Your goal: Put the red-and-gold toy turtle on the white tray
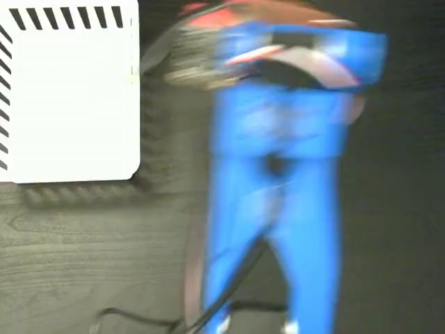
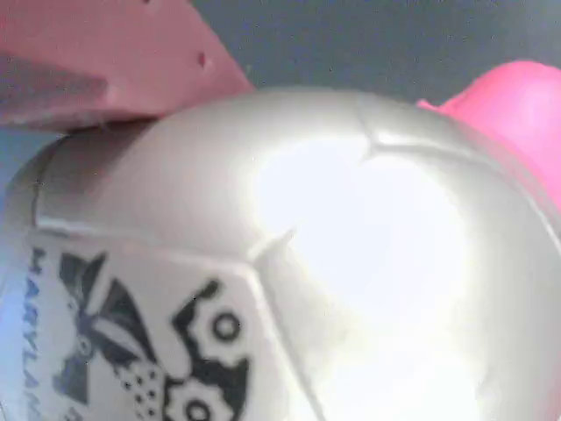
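The red-and-gold toy turtle (image 2: 333,263) fills the wrist view. Its domed shell is glossy, with seam lines between panels and a black printed logo at lower left; a pink-red part shows at the upper right edge. The shell probably handles as a light, soft body: the smooth coating is likely slippery, and the dome gives no flat faces. A hold across the widest part of the shell, low on the sides, is judged more secure than one near the crown, where the pads could slide off.

A red claw finger (image 2: 105,61) lies against the shell at upper left. The opposite finger is not visible, so whether the claw is pinching the turtle or spread around it cannot be told.

In the fixed view the blue arm (image 1: 278,174) is heavily blurred and hides the turtle. The white tray (image 1: 69,104) lies at the far left on the dark wood-grain tabletop (image 1: 83,250), bare and apart from the arm.
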Controlling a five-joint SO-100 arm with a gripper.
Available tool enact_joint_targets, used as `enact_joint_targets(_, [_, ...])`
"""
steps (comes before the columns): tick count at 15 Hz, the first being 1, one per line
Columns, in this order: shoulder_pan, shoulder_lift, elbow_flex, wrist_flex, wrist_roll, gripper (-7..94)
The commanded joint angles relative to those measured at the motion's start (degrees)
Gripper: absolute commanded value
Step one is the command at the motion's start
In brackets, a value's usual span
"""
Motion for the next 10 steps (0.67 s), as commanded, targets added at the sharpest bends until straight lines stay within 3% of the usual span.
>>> enact_joint_targets(1, [-9.93, 6.5, -1.67, 0.18, 1.76, 0])
enact_joint_targets(4, [-18.46, 0.7, -3.52, -0.79, 5.01, 0])
enact_joint_targets(10, [-25.31, -18.02, -10.37, -8.26, 10.55, 0])
